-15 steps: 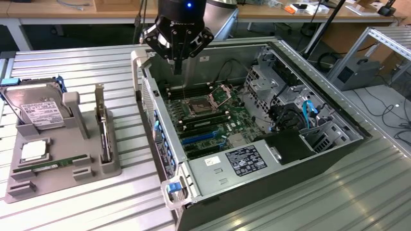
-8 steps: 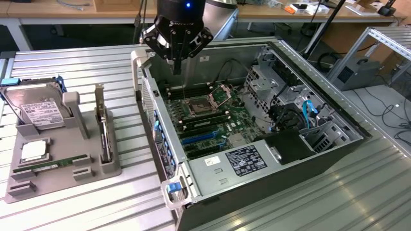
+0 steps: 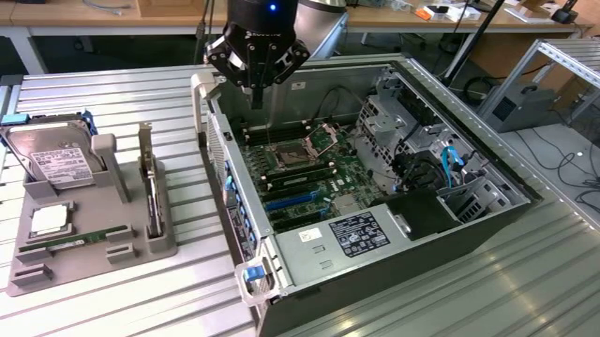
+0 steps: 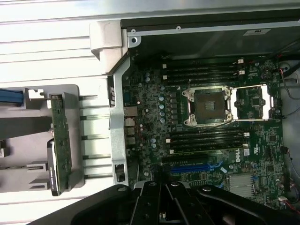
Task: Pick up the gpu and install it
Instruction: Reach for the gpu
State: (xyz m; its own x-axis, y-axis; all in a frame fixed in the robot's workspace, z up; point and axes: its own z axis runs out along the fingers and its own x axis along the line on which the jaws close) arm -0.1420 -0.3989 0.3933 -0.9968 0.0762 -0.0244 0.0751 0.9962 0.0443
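The gpu (image 3: 150,186) stands on edge in a slot of the grey holder tray (image 3: 140,249) at the exterior view's left, its silver bracket pointing up. In the wrist view the gpu (image 4: 60,140) appears edge-on as a green board with a black shroud. My gripper (image 3: 255,97) hangs above the far corner of the open computer case (image 3: 310,246), well apart from the gpu, its fingers shut together with nothing between them. The gripper (image 4: 164,206) looks down on the motherboard (image 4: 154,117), near the blue expansion slot (image 4: 192,167).
On the tray also sit a silver hard drive (image 3: 56,165), a CPU (image 3: 47,219) and a RAM stick (image 3: 70,242). Inside the case are the CPU socket (image 3: 295,151), drive cages (image 3: 398,119) and blue cables (image 3: 452,160). The case wall (image 3: 218,147) stands between tray and motherboard.
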